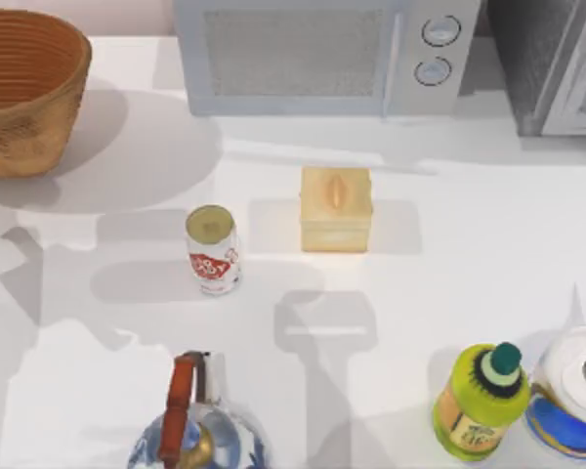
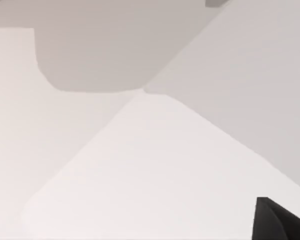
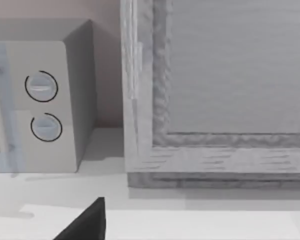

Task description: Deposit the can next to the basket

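The can (image 1: pixel 213 249), white with red markings and a dull gold top, stands upright on the white table left of centre in the top view. Far from it, the big orange-brown wicker basket (image 1: pixel 39 137) sits at the table's back left corner. A bare stretch of table separates the two. A dark edge of my left gripper (image 2: pixel 280 222) shows in the left wrist view, over plain white table. A dark edge of my right gripper (image 3: pixel 85 222) shows in the right wrist view, facing the back right of the table.
A pale yellow box (image 1: pixel 335 208) stands right of the can. A microwave (image 1: pixel 313 54) and a grey cabinet (image 1: pixel 552 63) line the back. A kettle (image 1: pixel 197 430), a yellow-green bottle (image 1: pixel 481 401) and a white-blue container (image 1: pixel 571 405) stand along the front.
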Robot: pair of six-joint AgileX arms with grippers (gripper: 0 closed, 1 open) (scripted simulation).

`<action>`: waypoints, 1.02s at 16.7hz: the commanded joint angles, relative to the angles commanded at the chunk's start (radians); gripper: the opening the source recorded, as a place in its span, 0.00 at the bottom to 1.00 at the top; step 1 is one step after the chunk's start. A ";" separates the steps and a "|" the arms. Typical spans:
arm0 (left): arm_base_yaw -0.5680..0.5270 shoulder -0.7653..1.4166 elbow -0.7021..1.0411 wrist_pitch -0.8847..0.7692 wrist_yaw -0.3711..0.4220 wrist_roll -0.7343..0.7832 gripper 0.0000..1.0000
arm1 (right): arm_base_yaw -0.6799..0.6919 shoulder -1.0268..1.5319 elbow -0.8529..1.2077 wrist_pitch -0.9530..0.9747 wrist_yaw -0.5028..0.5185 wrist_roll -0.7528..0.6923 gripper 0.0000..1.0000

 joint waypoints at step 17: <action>-0.294 0.092 0.138 -0.078 -0.001 -0.523 0.00 | 0.000 0.000 0.000 0.000 0.000 0.000 1.00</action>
